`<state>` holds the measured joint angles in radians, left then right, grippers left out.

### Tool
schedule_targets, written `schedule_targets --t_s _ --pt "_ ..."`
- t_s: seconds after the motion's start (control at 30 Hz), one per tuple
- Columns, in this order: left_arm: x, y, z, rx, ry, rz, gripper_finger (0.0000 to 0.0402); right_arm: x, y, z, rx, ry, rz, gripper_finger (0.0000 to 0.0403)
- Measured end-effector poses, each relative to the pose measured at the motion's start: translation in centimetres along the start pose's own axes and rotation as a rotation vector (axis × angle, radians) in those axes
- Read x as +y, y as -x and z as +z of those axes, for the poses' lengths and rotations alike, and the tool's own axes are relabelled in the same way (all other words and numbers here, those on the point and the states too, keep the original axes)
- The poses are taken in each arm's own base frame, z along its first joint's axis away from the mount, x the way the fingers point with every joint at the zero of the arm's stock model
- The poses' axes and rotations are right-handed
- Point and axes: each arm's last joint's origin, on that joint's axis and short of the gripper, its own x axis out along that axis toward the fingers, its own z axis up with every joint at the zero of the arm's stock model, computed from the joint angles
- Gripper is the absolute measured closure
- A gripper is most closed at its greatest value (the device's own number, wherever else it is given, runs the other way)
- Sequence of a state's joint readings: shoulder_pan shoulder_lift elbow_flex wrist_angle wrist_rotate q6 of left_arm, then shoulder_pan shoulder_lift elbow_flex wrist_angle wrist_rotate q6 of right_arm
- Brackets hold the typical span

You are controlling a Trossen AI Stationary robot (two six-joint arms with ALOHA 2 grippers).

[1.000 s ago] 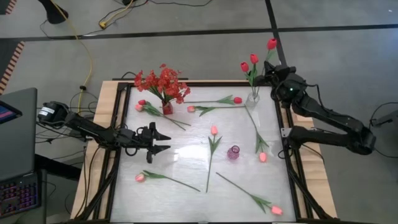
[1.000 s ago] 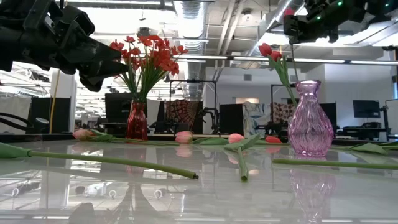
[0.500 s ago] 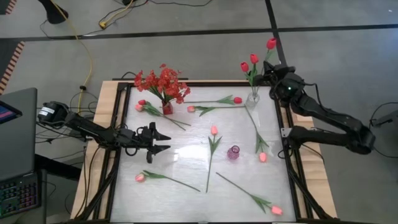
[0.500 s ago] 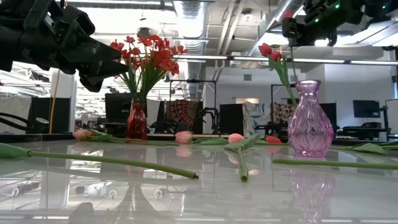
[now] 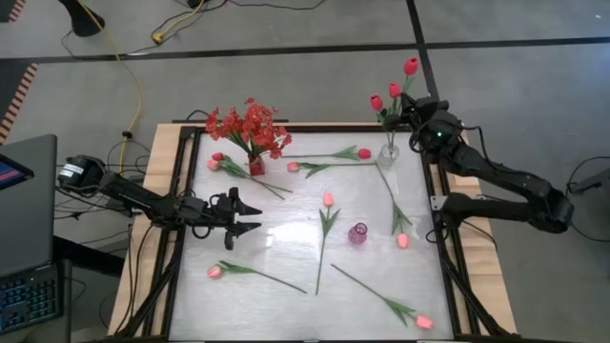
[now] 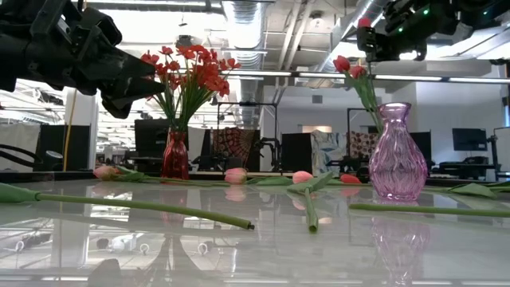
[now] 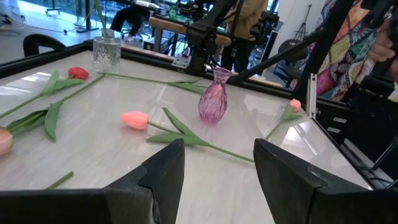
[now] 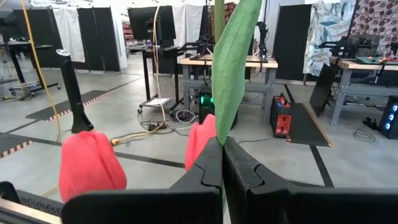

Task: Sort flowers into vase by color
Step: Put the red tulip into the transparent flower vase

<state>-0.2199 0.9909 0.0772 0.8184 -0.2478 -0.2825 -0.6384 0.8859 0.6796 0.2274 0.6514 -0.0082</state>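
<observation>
1. Right wrist view shows my right gripper [image 8: 222, 163] clenched on a green tulip stem with its leaf [image 8: 231, 68], the stem rising straight out between the closed jaws. Just beside the jaws are two red tulip heads [image 8: 91, 167].
2. From above, that right gripper [image 5: 416, 108] hangs right next to the clear vase [image 5: 389, 150] at the table's far right corner. The held red tulip [image 5: 411, 67] stands above the two red tulips [image 5: 383, 96] already in that vase.
3. Risk, as I judge it: the stem end may miss the narrow vase mouth, or push against the two stems inside and tip the light vase. A tilted stem held only by a thin pinch could also twist in the jaws.
4. My left gripper [image 5: 250, 216] waits over the near left of the table with jaws released and nothing between them, well apart from the right one.
5. Farther from both jaws, pink tulips [image 5: 327, 200] and red tulips [image 5: 363, 153] lie loose on the table [image 5: 286, 248]. A purple vase [image 5: 357, 234] stands empty near the middle. A red vase [image 5: 255, 166] holds the red blossom spray [image 5: 248, 126].
6. Colour mix-up is my other worry: pink and red heads lie close together.
</observation>
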Motion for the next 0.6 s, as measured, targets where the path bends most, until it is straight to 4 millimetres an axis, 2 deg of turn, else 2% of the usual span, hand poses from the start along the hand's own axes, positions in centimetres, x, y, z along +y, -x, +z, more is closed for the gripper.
schedule_targets --t_s 0.4,0.6 --pt "0.0 0.0 0.0 0.000 0.001 0.000 0.0221 0.4 0.3 -0.4 0.038 0.029 0.023 0.0378" --pt "0.0 0.0 0.0 0.000 0.008 -0.001 0.0221 -0.2 1.3 -2.6 -0.016 -0.025 0.031 0.0381"
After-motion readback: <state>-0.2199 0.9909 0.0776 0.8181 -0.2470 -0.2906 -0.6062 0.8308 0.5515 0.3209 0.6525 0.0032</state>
